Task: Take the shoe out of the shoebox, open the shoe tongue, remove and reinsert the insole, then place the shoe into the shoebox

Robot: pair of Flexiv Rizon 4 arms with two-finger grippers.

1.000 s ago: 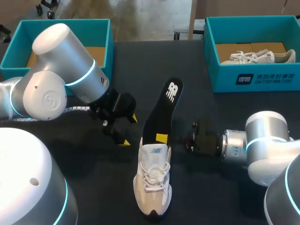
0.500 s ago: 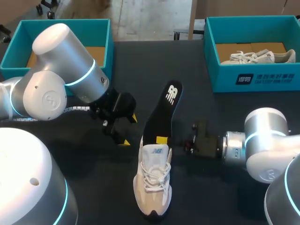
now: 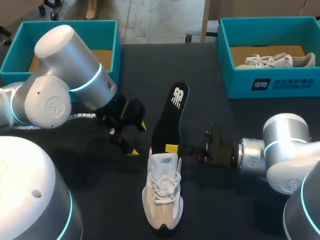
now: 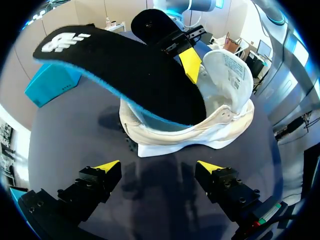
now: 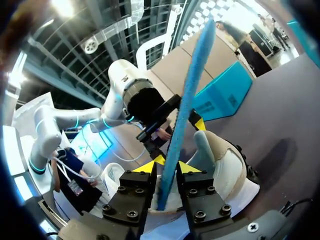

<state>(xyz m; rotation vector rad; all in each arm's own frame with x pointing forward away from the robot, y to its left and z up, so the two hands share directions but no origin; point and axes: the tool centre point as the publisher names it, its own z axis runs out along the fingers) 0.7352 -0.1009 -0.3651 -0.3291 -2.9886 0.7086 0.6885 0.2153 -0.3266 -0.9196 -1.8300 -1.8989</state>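
Head view: the white shoe (image 3: 162, 192) lies on the bench (image 3: 225, 215) near the middle of its front edge, toe toward that edge and tongue lifted. The black insole (image 3: 169, 120) stands out of the shoe's opening, its lower end still inside, and slopes up toward the far edge.

The right jaws are closed on the insole's lower part, just above the shoe's collar. In the right wrist view one yellow fingertip (image 5: 145, 166) sits on each side of the insole's blue edge (image 5: 185, 100), with the shoe (image 5: 220, 160) just beyond them. The right arm (image 3: 285, 155) comes in low along the bench from its right edge.

The left jaws stand wide open and hold nothing. In the left wrist view their yellow fingertips (image 4: 107, 165) stay apart from the shoe (image 4: 200, 130), beside its left flank.

A teal shoebox (image 3: 270, 85) at the far right corner holds a second shoe (image 3: 275, 61). Another teal box (image 3: 112, 45) sits at the far left corner.
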